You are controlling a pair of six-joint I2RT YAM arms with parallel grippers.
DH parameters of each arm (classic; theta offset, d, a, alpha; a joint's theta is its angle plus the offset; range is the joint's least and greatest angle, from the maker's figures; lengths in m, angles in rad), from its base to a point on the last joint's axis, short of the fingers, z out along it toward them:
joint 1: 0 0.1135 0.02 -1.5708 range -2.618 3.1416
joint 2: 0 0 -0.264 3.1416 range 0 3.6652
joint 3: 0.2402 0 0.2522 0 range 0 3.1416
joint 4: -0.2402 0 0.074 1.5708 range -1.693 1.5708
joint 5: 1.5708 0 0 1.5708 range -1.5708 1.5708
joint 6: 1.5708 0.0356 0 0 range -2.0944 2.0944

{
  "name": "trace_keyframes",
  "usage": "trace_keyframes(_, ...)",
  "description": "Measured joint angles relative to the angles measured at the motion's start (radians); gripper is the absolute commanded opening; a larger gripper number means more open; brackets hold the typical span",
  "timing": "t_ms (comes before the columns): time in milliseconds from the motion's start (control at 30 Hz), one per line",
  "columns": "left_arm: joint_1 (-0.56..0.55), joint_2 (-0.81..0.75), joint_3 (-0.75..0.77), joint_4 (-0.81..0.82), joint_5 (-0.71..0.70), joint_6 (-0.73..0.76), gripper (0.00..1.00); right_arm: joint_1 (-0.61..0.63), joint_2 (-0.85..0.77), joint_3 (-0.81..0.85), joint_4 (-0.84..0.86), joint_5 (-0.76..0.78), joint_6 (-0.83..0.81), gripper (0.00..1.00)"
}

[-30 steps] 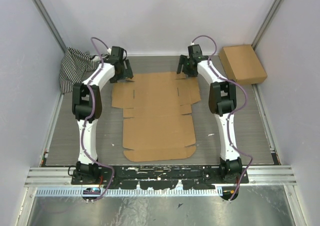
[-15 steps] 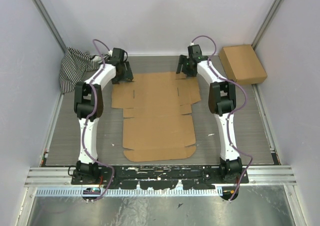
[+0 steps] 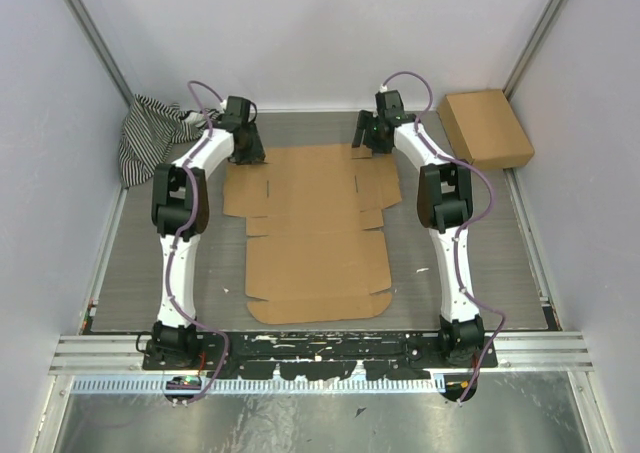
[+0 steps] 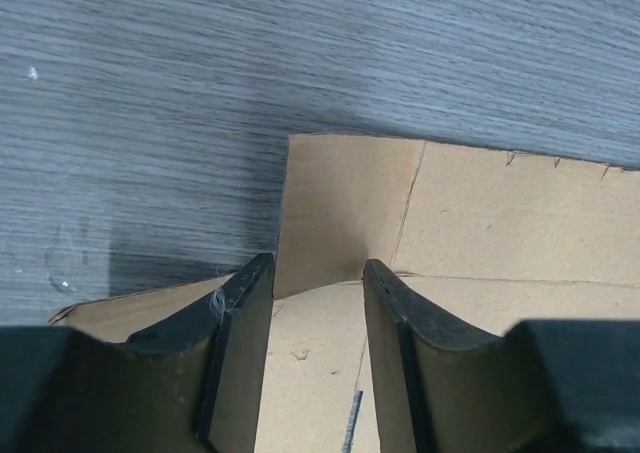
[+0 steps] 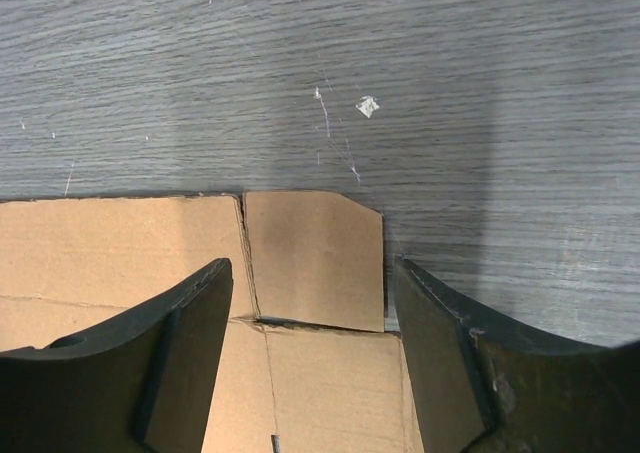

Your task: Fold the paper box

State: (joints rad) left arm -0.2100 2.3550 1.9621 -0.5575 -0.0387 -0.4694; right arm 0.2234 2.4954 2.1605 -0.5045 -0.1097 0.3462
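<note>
Because the plain brown die-cut cardboard paper box (image 3: 315, 235) lies as a flat sheet on the grey wood-grain table (image 3: 135, 263) between the two arms, it should handle light and stiff, bending only at its scored creases, so the far corner flaps look the best hold. Its long axis runs from the arm bases toward the back wall. The left gripper (image 4: 318, 273) stands half open over the far-left flap and the right gripper (image 5: 312, 273) gapes wide over the far-right flap; neither has hold of anything.
</note>
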Motion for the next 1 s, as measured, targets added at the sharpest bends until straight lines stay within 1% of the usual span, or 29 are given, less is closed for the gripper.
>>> trace_keyframes(67,0.0,0.005,0.0,0.006,0.013,-0.003,0.38,0.0,-0.002,-0.004,0.006,0.0,0.0,0.68)
trace_keyframes(233,0.0,0.007,0.0,0.031,0.038,-0.006,0.26,0.0,-0.024,-0.042,0.014,0.001,-0.004,0.65)
trace_keyframes(367,0.006,0.007,0.0,0.054,0.062,-0.008,0.15,-0.001,-0.04,-0.067,0.012,0.003,-0.005,0.61)
trace_keyframes(400,0.007,0.007,0.0,0.06,0.068,-0.009,0.12,-0.001,-0.044,-0.072,0.011,0.004,-0.005,0.61)
trace_keyframes(433,0.008,0.006,0.0,0.068,0.075,-0.01,0.07,-0.002,-0.047,-0.077,0.01,0.005,-0.005,0.61)
trace_keyframes(533,0.008,0.001,-0.007,0.096,0.101,-0.014,0.02,-0.002,-0.054,-0.092,0.013,0.004,-0.005,0.61)
trace_keyframes(667,0.007,-0.023,-0.048,0.137,0.131,-0.022,0.01,-0.001,-0.074,-0.121,0.012,0.004,0.0,0.67)
trace_keyframes(767,0.007,-0.052,-0.109,0.176,0.14,-0.038,0.0,0.0,-0.09,-0.144,0.011,0.006,0.014,0.7)
trace_keyframes(867,0.006,-0.097,-0.193,0.216,0.15,-0.058,0.0,0.0,-0.1,-0.158,0.005,0.011,0.034,0.71)
trace_keyframes(1000,0.002,-0.151,-0.286,0.253,0.156,-0.079,0.0,-0.001,-0.107,-0.166,-0.004,0.015,0.053,0.69)
